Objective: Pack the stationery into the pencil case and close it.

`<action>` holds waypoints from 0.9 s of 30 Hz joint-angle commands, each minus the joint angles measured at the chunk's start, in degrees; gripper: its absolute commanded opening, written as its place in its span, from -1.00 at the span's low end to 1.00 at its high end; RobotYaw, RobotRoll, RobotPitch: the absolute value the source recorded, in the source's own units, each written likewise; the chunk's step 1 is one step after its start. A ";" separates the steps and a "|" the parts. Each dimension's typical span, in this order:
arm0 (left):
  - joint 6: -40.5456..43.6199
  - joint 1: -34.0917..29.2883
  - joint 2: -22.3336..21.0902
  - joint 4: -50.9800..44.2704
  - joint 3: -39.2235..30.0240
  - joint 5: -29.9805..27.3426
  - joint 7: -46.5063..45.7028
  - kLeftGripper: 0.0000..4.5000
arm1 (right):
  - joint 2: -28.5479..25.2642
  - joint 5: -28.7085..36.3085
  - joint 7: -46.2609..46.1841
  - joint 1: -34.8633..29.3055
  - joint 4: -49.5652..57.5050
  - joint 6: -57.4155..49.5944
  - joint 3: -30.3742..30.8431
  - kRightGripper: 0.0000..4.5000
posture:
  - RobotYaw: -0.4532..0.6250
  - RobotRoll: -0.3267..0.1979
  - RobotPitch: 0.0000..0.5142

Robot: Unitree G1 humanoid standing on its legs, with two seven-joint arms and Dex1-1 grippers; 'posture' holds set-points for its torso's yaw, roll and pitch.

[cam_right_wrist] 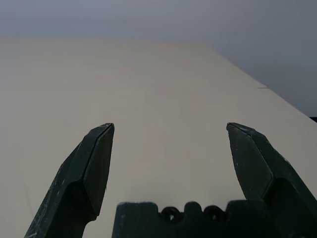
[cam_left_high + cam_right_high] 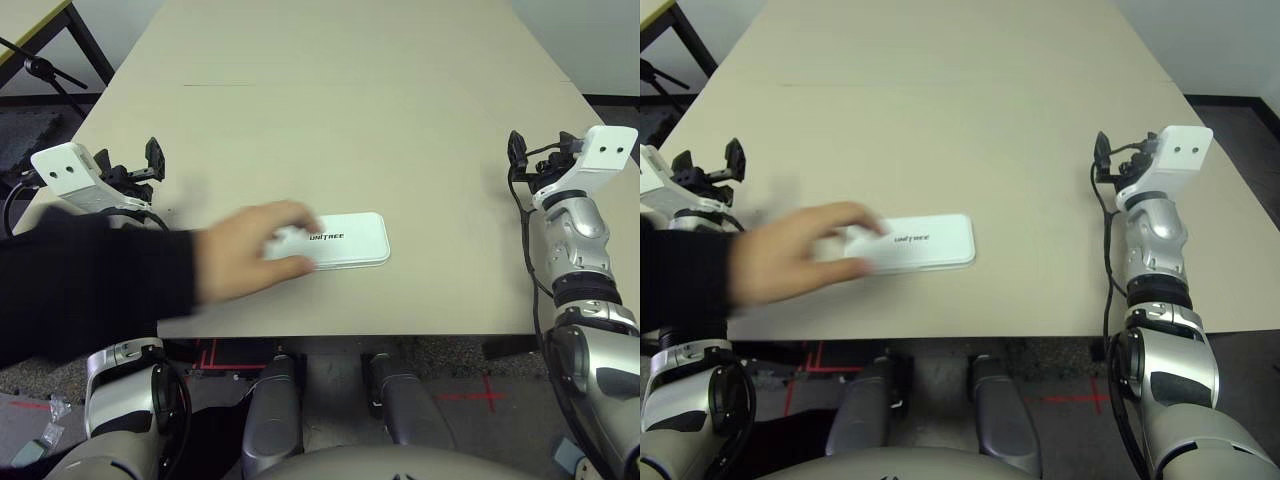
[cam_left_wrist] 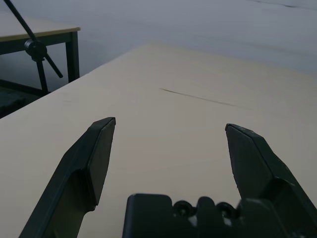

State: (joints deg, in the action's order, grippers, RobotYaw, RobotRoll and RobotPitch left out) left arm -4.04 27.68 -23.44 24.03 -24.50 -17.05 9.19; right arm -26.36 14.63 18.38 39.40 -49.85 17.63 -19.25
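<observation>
The white pencil case (image 2: 345,240) lies shut on the beige table (image 2: 350,120) near its front edge, "UNITREE" lettering up. A person's hand (image 2: 250,250) in a dark sleeve reaches in from the left and rests on the case's left end. The highlighter, the marker and the grey block are out of view. My left gripper (image 2: 152,160) hovers open at the table's left edge, fingers (image 3: 94,158) spread over bare tabletop. My right gripper (image 2: 517,152) hovers open at the right edge, fingers (image 1: 91,168) wide apart with nothing between them.
A thin dark seam (image 2: 230,85) crosses the tabletop at the back. A second table with a black stand (image 2: 40,60) is beyond the left edge. Red floor marks (image 2: 485,392) show below the front edge.
</observation>
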 commanded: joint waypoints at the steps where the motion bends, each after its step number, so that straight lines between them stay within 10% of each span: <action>1: -0.76 -0.79 -0.32 -0.06 0.88 1.07 0.39 0.99 | 0.29 1.37 0.15 0.24 0.10 -0.84 -1.15 1.00 | -0.17 0.25 -0.29; 27: -3.12 0.10 0.10 2.89 3.61 2.33 1.63 0.99 | 0.56 1.00 -0.70 -0.34 3.93 -4.22 -0.26 1.00 | -0.18 0.25 -0.32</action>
State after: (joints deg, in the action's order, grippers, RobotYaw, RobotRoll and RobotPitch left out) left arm -6.44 28.19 -23.44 25.84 -21.36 -15.46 10.40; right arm -25.80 15.78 17.81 39.05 -45.30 12.55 -19.31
